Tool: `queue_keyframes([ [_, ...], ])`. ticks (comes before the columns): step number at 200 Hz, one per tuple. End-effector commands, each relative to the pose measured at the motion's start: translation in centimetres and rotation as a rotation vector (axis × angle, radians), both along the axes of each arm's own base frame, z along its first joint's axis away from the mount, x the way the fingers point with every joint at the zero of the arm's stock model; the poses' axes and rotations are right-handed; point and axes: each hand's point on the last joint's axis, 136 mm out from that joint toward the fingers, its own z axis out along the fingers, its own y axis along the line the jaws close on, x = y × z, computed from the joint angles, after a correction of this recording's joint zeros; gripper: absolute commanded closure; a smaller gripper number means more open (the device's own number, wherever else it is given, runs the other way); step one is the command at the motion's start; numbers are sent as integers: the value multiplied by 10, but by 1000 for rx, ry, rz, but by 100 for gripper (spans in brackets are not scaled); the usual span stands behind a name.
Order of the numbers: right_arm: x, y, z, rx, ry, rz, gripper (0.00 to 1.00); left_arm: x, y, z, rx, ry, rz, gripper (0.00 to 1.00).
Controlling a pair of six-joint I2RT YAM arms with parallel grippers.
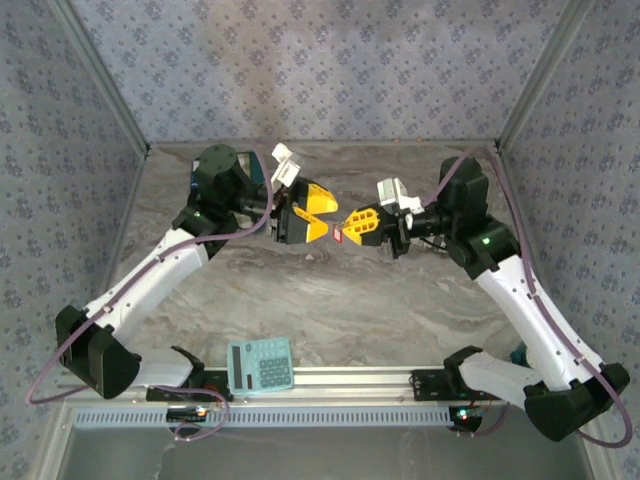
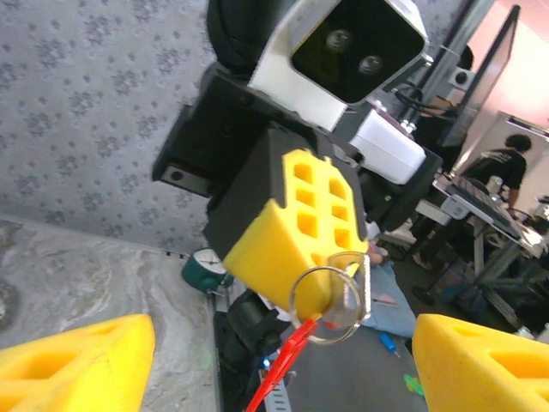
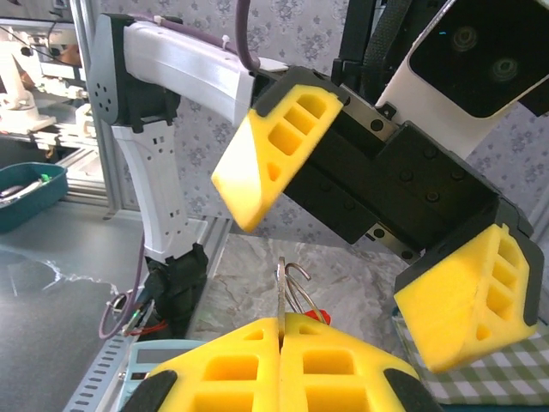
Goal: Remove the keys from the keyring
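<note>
My right gripper (image 1: 347,225) is shut on a flat silver key (image 2: 358,279), held in the air above the middle of the table. The key's edge stands up between the closed yellow pads (image 3: 280,319). A wire keyring (image 2: 326,305) is threaded through that key, and a small red key piece (image 2: 287,356) hangs from the ring; it shows as a red speck (image 1: 338,236) between the two grippers. My left gripper (image 1: 322,214) faces the right one with its jaws open. Its yellow fingers (image 2: 73,360) stand either side of the ring without touching it.
A teal calculator (image 1: 260,364) lies at the table's near edge between the arm bases. A small teal round clock (image 2: 204,270) sits by the right arm's base. A green checked cloth (image 3: 515,382) lies at the back left. Patterned walls enclose three sides.
</note>
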Motion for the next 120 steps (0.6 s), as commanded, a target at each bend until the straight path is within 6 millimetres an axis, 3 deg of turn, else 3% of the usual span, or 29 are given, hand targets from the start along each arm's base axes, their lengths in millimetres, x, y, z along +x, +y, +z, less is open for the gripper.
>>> queue_keyframes([
  [1, -6, 0, 7, 10, 22, 42, 100, -18, 2, 14, -29, -62, -80, 20],
  [44, -5, 3, 6, 10, 28, 53, 100, -39, -2, 11, 0, -75, -179, 20],
  [90, -4, 6, 6, 9, 30, 57, 100, -45, -7, 8, 22, -65, -227, 22],
  [120, -5, 6, 7, 10, 26, 55, 100, -45, -7, 6, 33, -64, -235, 30],
])
